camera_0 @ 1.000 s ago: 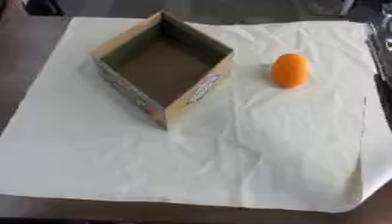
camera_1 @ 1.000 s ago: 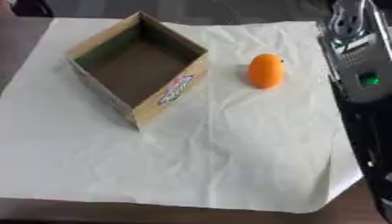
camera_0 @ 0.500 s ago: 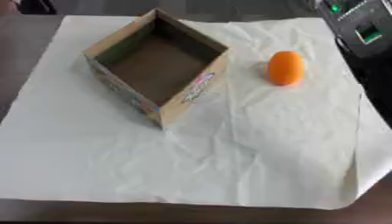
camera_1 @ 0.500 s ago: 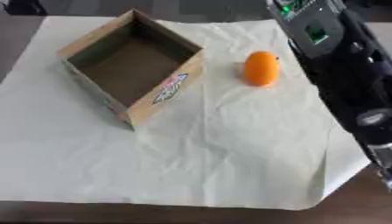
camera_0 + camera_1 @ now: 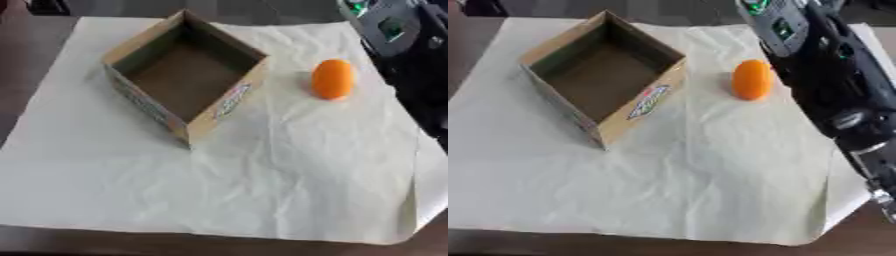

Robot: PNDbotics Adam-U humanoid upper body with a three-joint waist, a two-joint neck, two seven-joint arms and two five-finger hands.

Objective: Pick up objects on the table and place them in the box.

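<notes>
An open cardboard box [image 5: 229, 100] stands empty at the back left of a white sheet [image 5: 262, 190], one corner turned toward me. An orange oval object [image 5: 333, 79] lies on the sheet to the right of the box, apart from it. My right arm [image 5: 833, 95], black with a grey panel and a green light, reaches from the lower right up past the orange object, close beside its right side. The hand at its end is beyond the top edge. My left hand shows in neither view.
The creased sheet covers most of a dark brown table [image 5: 22, 60], which shows along the left and front edges. The sheet's right front corner hangs near the table edge under my arm.
My right arm has swung in from the right edge toward the left and now stands right beside the orange object. Box and orange object have not moved on the sheet.
</notes>
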